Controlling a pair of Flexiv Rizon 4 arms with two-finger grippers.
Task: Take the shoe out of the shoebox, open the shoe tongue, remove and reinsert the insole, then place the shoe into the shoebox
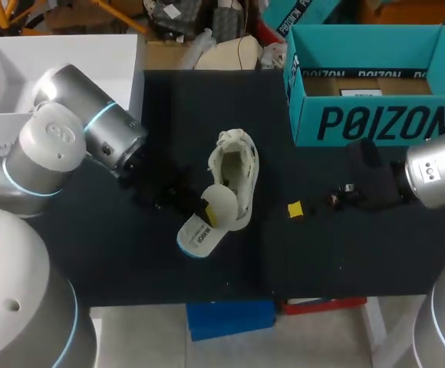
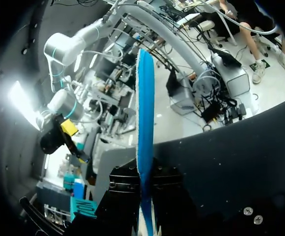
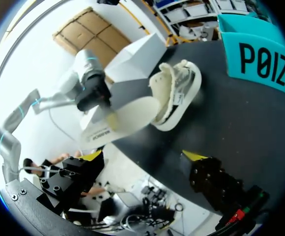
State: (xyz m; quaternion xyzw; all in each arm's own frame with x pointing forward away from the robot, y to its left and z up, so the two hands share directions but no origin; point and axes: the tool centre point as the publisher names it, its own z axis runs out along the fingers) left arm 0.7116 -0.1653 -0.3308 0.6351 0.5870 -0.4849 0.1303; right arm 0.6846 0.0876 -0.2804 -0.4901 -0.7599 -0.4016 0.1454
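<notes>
Pinches, with the left gripper, a thin foam insole, cream on top and blue underneath, fingers closed on its two flat faces partway along, one end out over the black table top, the other resting at the heel opening of a white knitted low shoe. Finds that shoe near the middle of the table, opening upward and spread wide, well apart from the open teal cardboard shoebox at the far right. Holds the right gripper well above the table, to the right of the shoe, fingers spread wide, nothing between them. Expect a light, floppy insole, likely to bend under its own weight; better gripped near the middle and fed in toe first. Expect a soft, light shoe too, apt to slide on the dark surface; worth steadying at the stiffer heel or collar rim, not the limp knitted upper.
</notes>
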